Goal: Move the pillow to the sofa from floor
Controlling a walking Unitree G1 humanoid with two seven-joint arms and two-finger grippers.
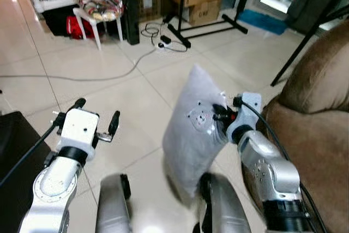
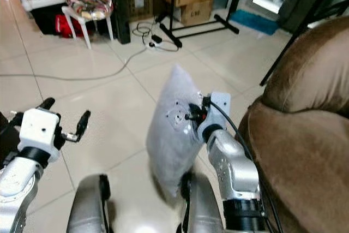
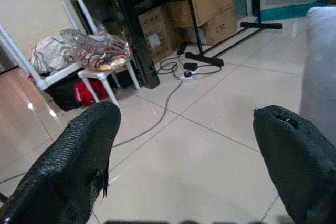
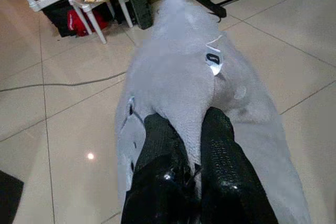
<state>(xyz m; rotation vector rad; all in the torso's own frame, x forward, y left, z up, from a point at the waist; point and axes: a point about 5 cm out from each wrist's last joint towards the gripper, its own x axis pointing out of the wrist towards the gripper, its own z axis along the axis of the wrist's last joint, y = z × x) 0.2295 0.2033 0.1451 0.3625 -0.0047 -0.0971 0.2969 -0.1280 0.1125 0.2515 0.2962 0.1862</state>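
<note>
Right gripper (image 4: 190, 129): clenched on a pinched fold of the pillow (image 1: 195, 129), fingers (image 4: 160, 140) nearly together with fabric between. Pillow: pale grey, soft, creased at the grasp, small white tag (image 4: 213, 62) near its middle; held upright, off the floor (image 1: 109, 58), just beside the brown sofa (image 1: 322, 107). Left gripper (image 1: 97, 114): released, fingers (image 3: 79, 150) spread wide, holding nothing, apart from the pillow.
</note>
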